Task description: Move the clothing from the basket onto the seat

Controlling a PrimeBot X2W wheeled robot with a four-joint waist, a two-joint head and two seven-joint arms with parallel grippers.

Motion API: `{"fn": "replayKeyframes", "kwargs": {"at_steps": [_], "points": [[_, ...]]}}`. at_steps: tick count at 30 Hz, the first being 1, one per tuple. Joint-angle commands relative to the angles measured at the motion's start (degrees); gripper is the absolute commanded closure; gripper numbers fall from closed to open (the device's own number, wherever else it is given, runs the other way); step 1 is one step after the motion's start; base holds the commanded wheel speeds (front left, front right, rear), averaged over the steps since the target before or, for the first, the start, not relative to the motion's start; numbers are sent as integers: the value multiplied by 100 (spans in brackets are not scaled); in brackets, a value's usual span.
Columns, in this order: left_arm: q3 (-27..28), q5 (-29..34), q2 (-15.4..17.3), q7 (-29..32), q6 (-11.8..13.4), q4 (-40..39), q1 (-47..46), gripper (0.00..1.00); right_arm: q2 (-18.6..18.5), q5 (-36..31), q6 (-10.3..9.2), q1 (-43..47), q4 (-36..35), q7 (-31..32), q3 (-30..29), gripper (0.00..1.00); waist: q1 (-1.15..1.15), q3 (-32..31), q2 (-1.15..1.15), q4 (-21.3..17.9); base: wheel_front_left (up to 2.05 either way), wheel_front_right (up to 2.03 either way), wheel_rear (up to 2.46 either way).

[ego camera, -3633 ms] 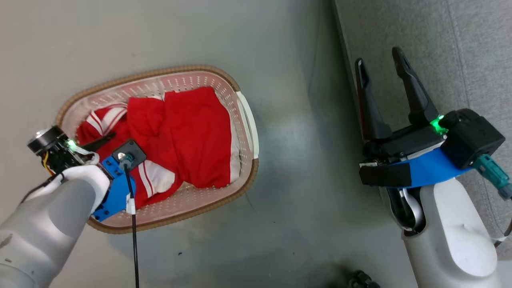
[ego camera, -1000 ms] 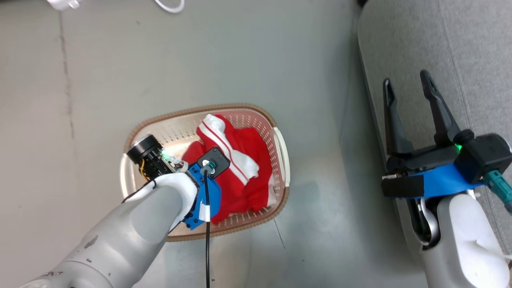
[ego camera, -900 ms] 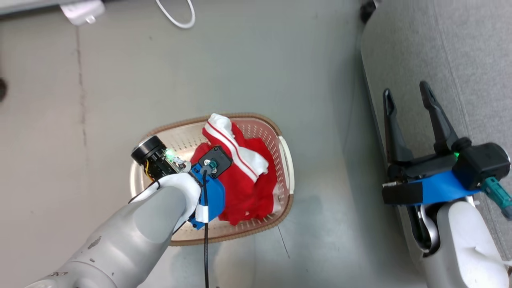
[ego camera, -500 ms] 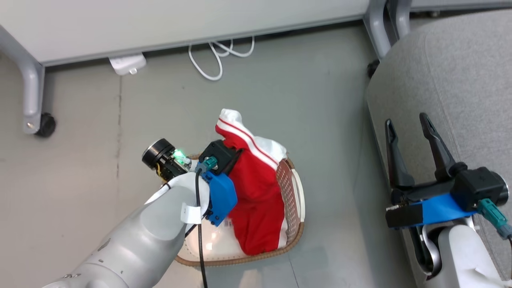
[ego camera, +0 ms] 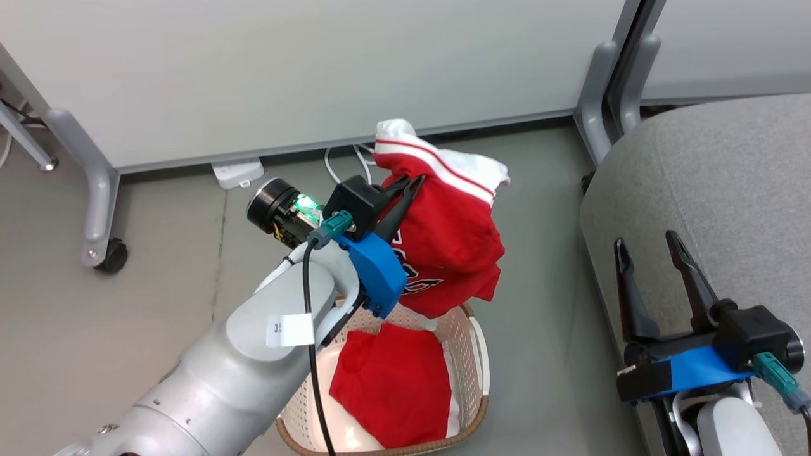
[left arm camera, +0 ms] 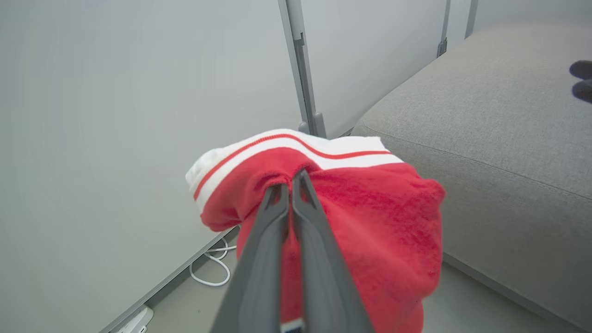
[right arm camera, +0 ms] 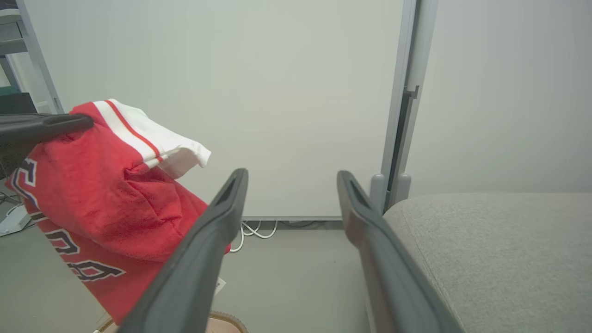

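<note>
Above grey floor [ego camera: 158,304], jersey [ego camera: 453,240] clamped in left hand [ego camera: 408,183] (right hand [ego camera: 649,244] spread).

The left gripper's fingers [left arm camera: 277,203] pinch the red jersey [left arm camera: 370,212] beside the grey seat [left arm camera: 499,138].

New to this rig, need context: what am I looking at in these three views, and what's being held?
A wheeled robot with two arms, each ending in two long dark fingers. One picture looks down from its head; the other two come from a camera on each wrist, looking along that arm's own fingers.

In the head view, the left gripper is shut on a red jersey with white striped trim, lifted clear above the basket on the floor. A plain red garment lies in the basket. The left wrist view shows the fingers pinching the jersey fabric.

The right gripper is open and holds nothing, beside the grey seat where the clothes should go.
</note>
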Motion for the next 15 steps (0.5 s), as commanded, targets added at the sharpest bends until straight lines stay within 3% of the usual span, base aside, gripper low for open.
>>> {"fn": "replayKeyframes", "kwargs": {"at_steps": [1,15], "points": [[64,46,16,-28,46,-77,67,100,-23,31,3,103,3,-24,-7,0,1,-111,0,6,0,0,0],[712,233,18,-30,262,-1067,302,100,-23,53,3,514,74,-24,-41,0,1,-646,0,36,0,0,0]]}}
